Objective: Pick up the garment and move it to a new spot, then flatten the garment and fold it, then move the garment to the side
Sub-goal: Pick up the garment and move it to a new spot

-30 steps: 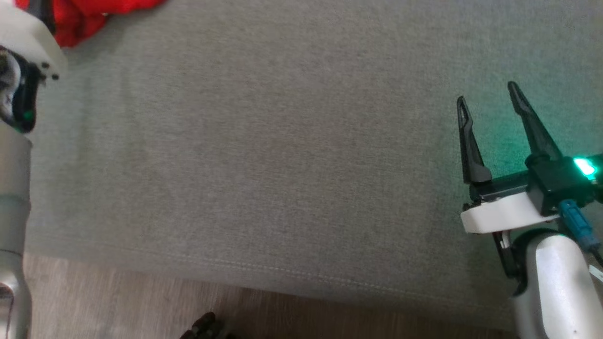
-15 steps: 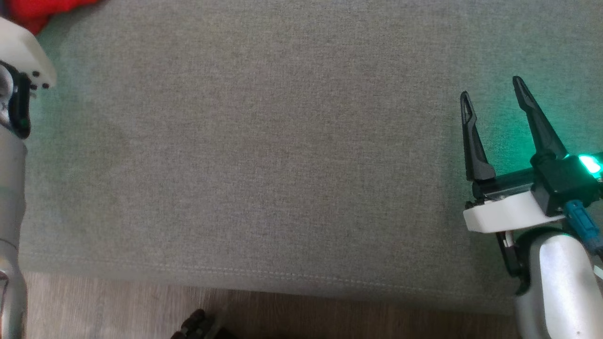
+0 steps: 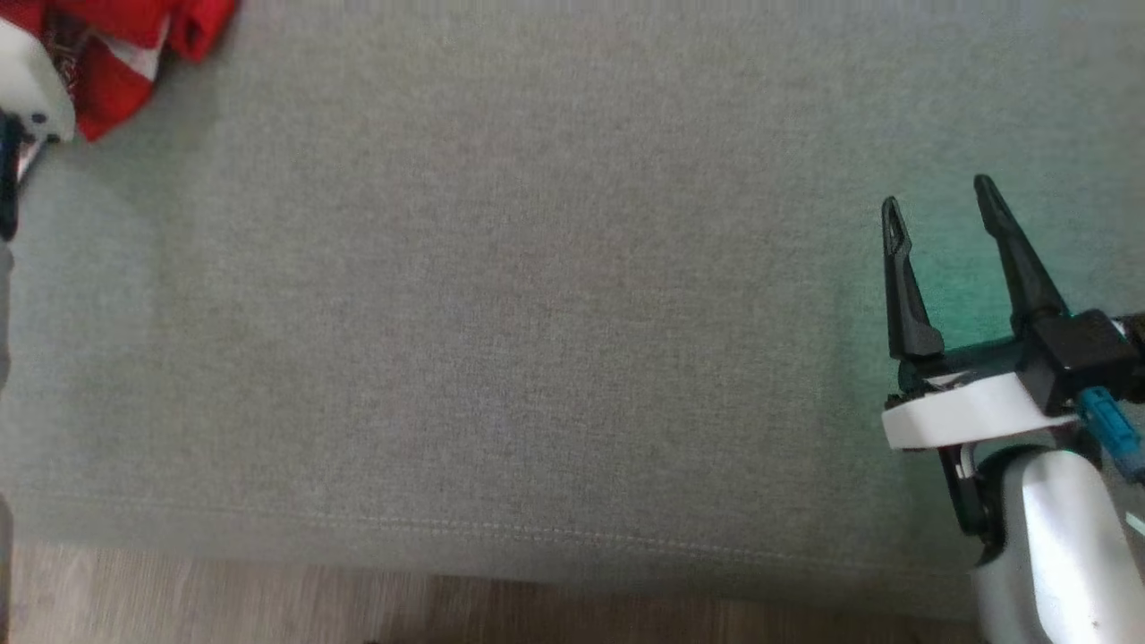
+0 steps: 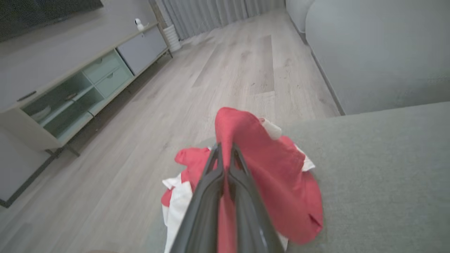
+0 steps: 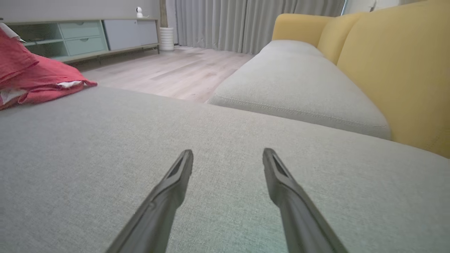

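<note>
Pinching a fold of the red-and-white garment (image 4: 277,182), the left gripper (image 4: 225,149) is holding its two dark fingers pressed together on the cloth, which is rising over their tips in the left wrist view while the rest is lying bunched on the grey cushion (image 3: 537,313). In the head view the garment is sitting at eleven o'clock, at the cushion's far left corner, with the white left wrist housing (image 3: 27,89) overlapping it. Wooden floor (image 3: 224,599) is showing along six o'clock below the cushion's stitched front edge. At three to four o'clock the right gripper (image 3: 937,199) is standing over bare cushion with its fingers spread wide apart, gripping nothing, and a green glow is falling on the fabric between them.
</note>
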